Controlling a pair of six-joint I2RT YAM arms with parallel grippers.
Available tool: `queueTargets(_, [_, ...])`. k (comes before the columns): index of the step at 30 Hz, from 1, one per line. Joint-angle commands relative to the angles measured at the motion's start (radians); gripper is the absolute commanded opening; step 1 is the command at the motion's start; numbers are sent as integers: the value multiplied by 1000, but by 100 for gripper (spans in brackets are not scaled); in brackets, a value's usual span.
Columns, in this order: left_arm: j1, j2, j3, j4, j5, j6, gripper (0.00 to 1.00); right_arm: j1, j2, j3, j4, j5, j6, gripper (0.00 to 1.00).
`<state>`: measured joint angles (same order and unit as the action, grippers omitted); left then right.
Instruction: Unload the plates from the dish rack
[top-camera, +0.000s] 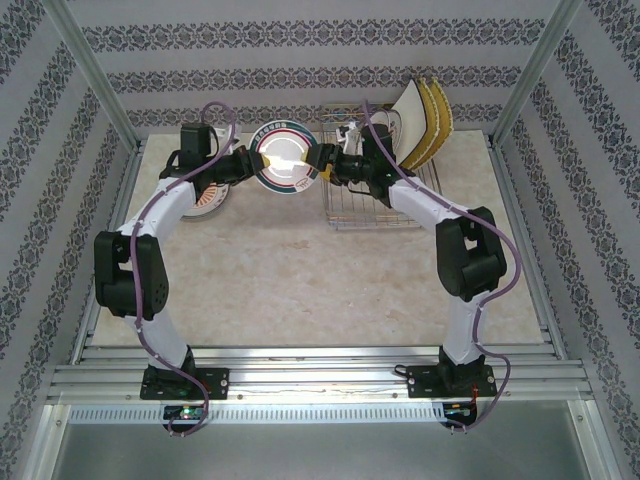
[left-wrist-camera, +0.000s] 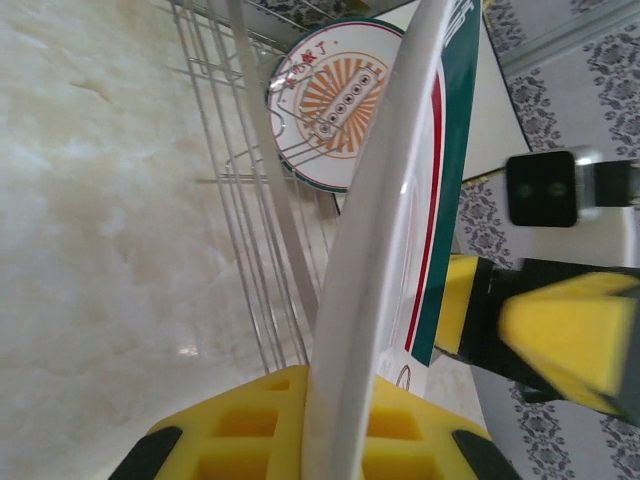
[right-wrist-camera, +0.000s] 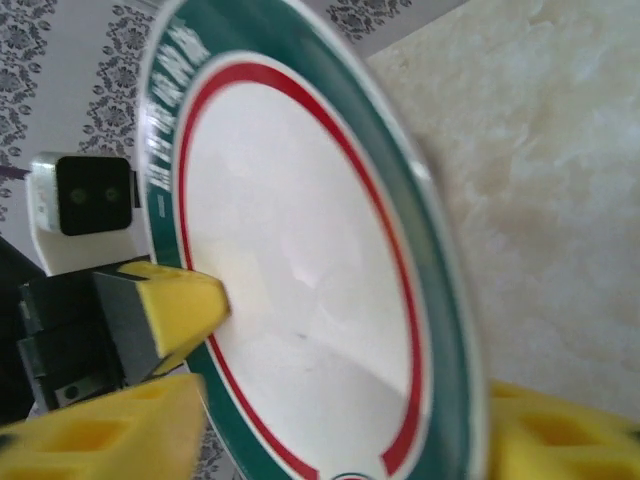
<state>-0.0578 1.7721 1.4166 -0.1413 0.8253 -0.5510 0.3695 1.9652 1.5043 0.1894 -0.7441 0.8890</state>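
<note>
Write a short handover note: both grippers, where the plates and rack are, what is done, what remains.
Left gripper: shut on round plate, in the air left of the dish rack.
Right gripper: open around the same plate's rim.
Done: one floral plate lies on the table.
Remaining: set this one down; square plates stand in the rack.

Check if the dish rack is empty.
No, the top view shows white and yellow square plates standing upright at the far end of the rack.
</note>
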Motion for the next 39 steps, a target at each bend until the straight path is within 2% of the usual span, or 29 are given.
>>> queueTargets(1, [40,-28,-9,62,-20,4,0,-6,-75,86,-202,67,-170,98])
queueTargets(4, [95,-54,-27,65,-41,-6,0,-22,-95,153,-399,171,-291,98])
queueTargets(8, [191,-84,-76,66,-123,-29,0,-32,-103,285,-717,459,-482,98])
queueTargets(11, [253,-102,-121,77,-182,-47,0,-43,-101,337,-831,632,-558,98])
queueTargets(17, [344,-92,-201,144,-232,-90,0,-64,-80,406,-956,813,-632,98])
queueTargets(27, [416,26,-219,207,-251,-104,0,-69,41,593,-1094,913,-675,98])
queueTargets(39, [427,132,-208,232,-264,-95,0,-80,146,703,-1130,877,-684,98])
